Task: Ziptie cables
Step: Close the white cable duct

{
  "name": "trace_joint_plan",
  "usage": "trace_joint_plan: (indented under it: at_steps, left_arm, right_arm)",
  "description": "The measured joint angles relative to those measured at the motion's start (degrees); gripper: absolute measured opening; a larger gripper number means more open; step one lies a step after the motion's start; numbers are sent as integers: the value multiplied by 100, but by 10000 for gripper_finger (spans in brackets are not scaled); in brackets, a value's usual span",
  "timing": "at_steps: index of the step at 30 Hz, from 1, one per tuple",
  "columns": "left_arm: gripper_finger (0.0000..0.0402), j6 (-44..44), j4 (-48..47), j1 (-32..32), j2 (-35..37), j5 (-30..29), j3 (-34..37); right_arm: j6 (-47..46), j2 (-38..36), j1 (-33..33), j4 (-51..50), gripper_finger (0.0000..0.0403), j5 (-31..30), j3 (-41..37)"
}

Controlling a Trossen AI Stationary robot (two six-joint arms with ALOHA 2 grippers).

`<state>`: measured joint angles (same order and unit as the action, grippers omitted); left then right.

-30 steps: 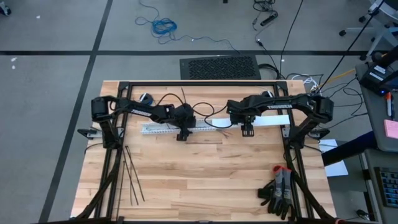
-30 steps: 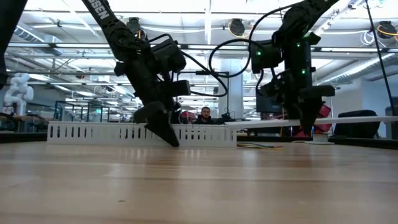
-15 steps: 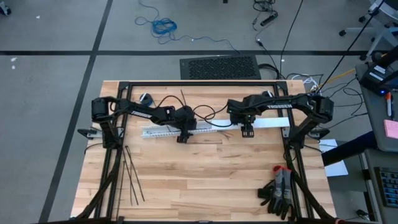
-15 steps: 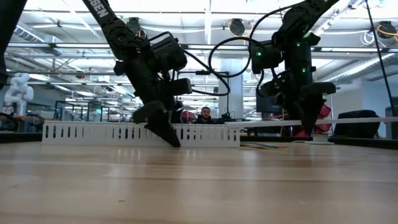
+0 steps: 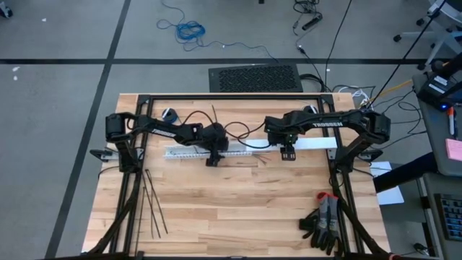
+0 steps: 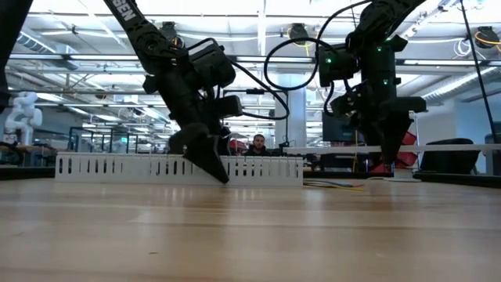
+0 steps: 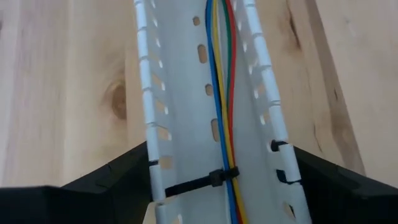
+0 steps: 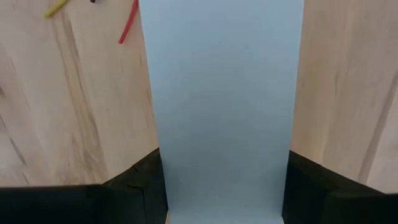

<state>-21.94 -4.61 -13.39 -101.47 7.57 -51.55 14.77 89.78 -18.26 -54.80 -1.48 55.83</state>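
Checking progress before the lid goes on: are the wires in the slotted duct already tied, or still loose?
Tied. The left wrist view shows a black ziptie cinched around the coloured wires, which lie inside the white duct.

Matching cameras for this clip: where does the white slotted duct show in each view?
High: slotted duct under the left gripper.
Low: left of centre.
Left wrist: up the middle, holding the cables.
Right wrist: not in it.
Shared landmark: left gripper.

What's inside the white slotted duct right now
In the left wrist view, the white slotted duct holds the cables, blue, yellow, green and red, bound by a black ziptie. Its farther stretch is out of frame.
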Motion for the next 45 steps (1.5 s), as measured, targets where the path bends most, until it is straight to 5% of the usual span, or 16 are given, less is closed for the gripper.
trace_joint_plan:
  at_steps: [12, 24, 45]
  left_arm:
    - [306, 170, 454, -35, 806, 34, -31]
    - [306, 822, 2109, -52, 110, 359, -28]
    - [329, 1570, 1696, -236, -345, 265, -927]
  right_arm:
    - [-69, 0, 0, -40, 213, 3, 2]
    - [51, -432, -12, -138, 213, 35, 2]
    - [-10, -850, -130, -521, 213, 9, 2]
